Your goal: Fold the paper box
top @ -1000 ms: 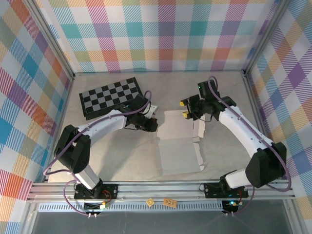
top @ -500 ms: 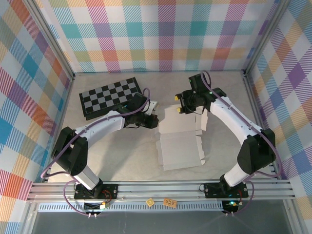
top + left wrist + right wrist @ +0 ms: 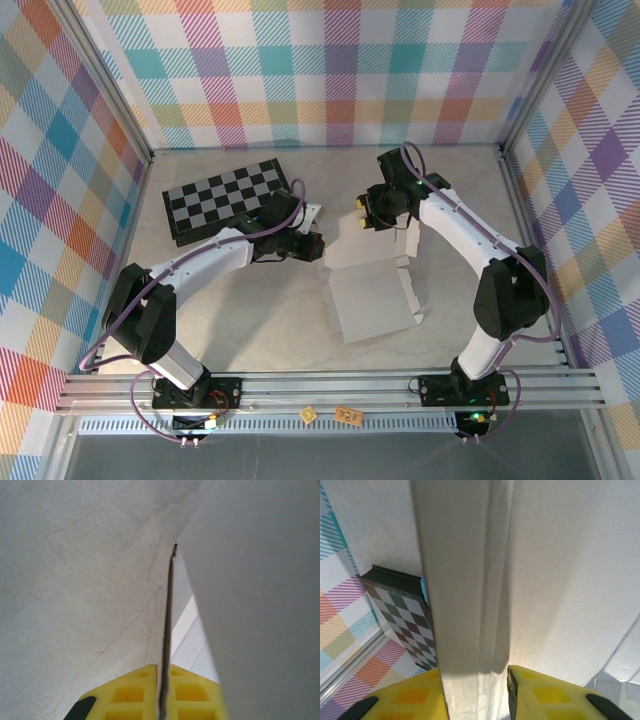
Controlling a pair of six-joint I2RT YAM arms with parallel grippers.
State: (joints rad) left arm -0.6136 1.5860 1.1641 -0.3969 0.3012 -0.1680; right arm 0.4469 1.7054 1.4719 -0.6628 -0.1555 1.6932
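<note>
- The paper box (image 3: pixel 375 300) lay on the bench (image 3: pixel 250 330) to the right of the checkerboard (image 3: pixel 225 198) and nearer my bases than the board was. The two were apart, not touching.
- It was a creased white sheet. The panel furthest from the checkerboard lay flat on the bench, with a notched flap along the side turned away from the board. The panel closest to the checkerboard looked lifted off the bench.
- My left claw (image 3: pixel 312 246) sat just off the checkerboard's near right corner, on the box edge that faced the board.
- From that wrist, the yellow fingers (image 3: pixel 130 697) were closed tight, with the thin card edge running up between them — clamped on the paper box.
- My right claw (image 3: pixel 362 222) was at the far edge of the raised panel, further to the right of the checkerboard than the left claw.
- From that wrist, a folded strip of card stood between the yellow fingers (image 3: pixel 545 700) and filled the gap from one to the other. I could not tell whether they pinched it or only stood against it.
- Past that strip — at the left of the same wrist view — a corner of the checkerboard showed, with the plaid wall (image 3: pixel 342 630) just behind it.
</note>
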